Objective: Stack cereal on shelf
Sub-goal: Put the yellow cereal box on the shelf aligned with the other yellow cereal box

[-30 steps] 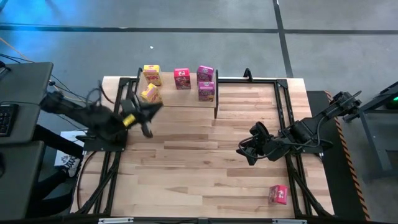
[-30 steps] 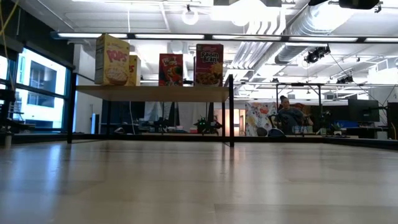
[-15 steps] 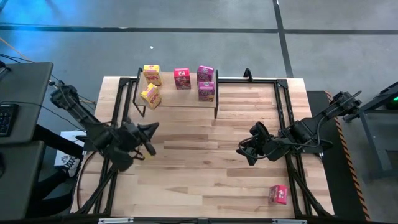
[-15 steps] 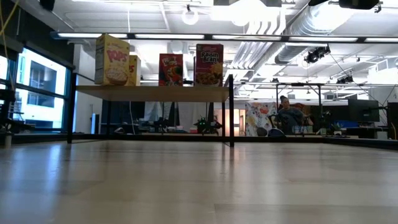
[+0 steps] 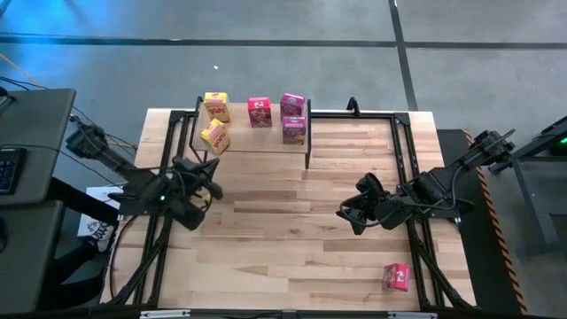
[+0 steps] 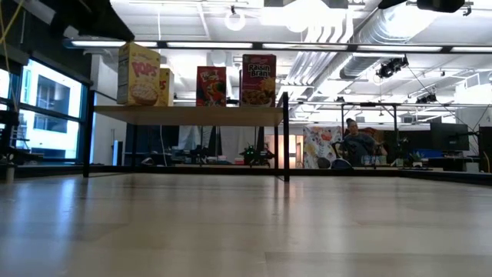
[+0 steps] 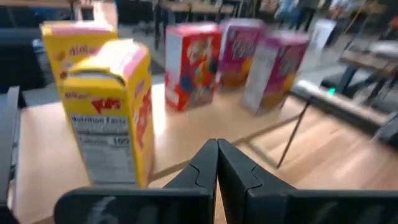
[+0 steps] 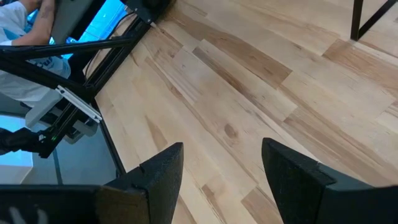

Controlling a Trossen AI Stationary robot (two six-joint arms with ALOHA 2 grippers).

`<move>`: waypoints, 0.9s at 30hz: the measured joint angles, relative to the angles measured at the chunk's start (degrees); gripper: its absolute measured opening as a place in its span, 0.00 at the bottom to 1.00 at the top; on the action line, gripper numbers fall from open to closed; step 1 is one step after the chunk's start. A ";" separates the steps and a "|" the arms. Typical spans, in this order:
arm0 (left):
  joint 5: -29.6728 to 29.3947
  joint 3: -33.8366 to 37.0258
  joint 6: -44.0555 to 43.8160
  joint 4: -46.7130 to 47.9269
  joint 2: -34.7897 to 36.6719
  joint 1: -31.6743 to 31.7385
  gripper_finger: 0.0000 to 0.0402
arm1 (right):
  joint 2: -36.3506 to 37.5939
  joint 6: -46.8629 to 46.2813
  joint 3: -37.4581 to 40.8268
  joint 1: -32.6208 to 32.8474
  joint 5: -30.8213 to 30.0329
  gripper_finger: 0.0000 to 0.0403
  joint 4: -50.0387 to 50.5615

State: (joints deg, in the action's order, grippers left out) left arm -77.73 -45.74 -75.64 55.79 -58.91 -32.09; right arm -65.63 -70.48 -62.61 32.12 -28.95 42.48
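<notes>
The shelf [image 5: 257, 139] stands at the table's far side, its plank on thin black legs. On it stand two yellow cereal boxes [image 5: 215, 106] [image 5: 214, 136] and three pink ones [image 5: 260, 112] [image 5: 293, 104] [image 5: 294, 130]. A further pink box [image 5: 396, 276] lies on the table near its near right corner. My left gripper [image 5: 213, 182] is shut and empty, hovering just on the near side of the shelf's left end. Its wrist view shows the front yellow box [image 7: 112, 112] close ahead. My right gripper [image 5: 344, 215] is open and empty over the table's right half.
Black frame rails [image 5: 403, 168] run along the table's left and right sides. Bare wooden tabletop [image 5: 275, 239] lies between the two arms. In the low view the shelf [image 6: 192, 114] carries the boxes, and a person [image 6: 355, 142] sits far behind the table.
My left gripper has drawn back from the front yellow box on the shelf toward the table's near edge, then come a little way back toward the shelf. The boxes have stayed where they were.
</notes>
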 joint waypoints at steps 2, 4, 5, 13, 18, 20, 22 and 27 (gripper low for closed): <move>3.63 0.00 3.54 -0.04 0.29 1.79 0.00 | 0.00 0.00 0.00 0.00 0.00 0.53 0.01; 7.15 0.00 9.12 -1.05 0.77 3.00 0.00 | 0.00 0.00 0.00 0.00 -0.01 0.53 0.21; 9.20 0.00 12.69 -2.32 1.16 3.54 0.00 | 0.00 -0.01 0.00 0.00 -0.02 0.53 0.23; 22.70 0.00 44.96 -21.69 7.69 9.02 0.00 | 0.00 -0.02 0.02 0.00 -0.04 0.53 1.57; 28.76 3.94 52.92 -29.23 14.54 15.01 0.00 | 0.00 -0.01 0.02 0.01 -0.49 0.53 1.65; 31.76 8.20 53.83 -36.70 18.63 16.63 0.00 | 0.00 -0.02 0.02 0.00 -0.72 0.53 1.66; 32.45 12.78 53.78 -42.93 22.60 17.44 0.00 | 0.00 -0.02 0.02 0.00 -0.83 0.53 1.66; 27.96 19.98 49.77 -46.83 26.89 17.56 0.00 | 0.00 -0.21 0.02 0.00 -0.55 0.53 1.66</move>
State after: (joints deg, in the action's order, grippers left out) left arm -49.77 -25.75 -25.86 8.96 -32.02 -14.52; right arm -65.63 -70.69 -62.59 32.12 -29.50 44.14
